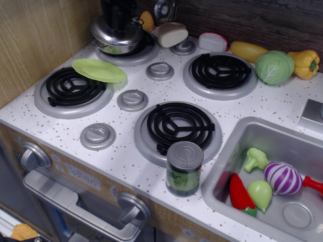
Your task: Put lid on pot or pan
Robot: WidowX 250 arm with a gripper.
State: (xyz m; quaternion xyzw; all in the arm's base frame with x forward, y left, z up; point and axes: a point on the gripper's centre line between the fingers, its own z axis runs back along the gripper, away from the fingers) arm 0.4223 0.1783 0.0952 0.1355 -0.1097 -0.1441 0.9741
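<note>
The shiny steel domed lid (115, 33) sits over the small steel pot (108, 48) on the back left burner, covering most of its opening; the pot's rim shows just below the lid's front edge. My black gripper (118, 16) stands straight above the lid's middle and hides the knob. Its fingers seem closed around the knob, but the contact itself is hidden by the gripper body.
A light green plate (99, 70) lies tilted on the front left burner. Grey knob discs (160, 70) dot the stovetop. A grey-lidded green can (184, 168) stands at the front. Toy foods (274, 66) line the back wall. The sink (237, 146) at right holds vegetables.
</note>
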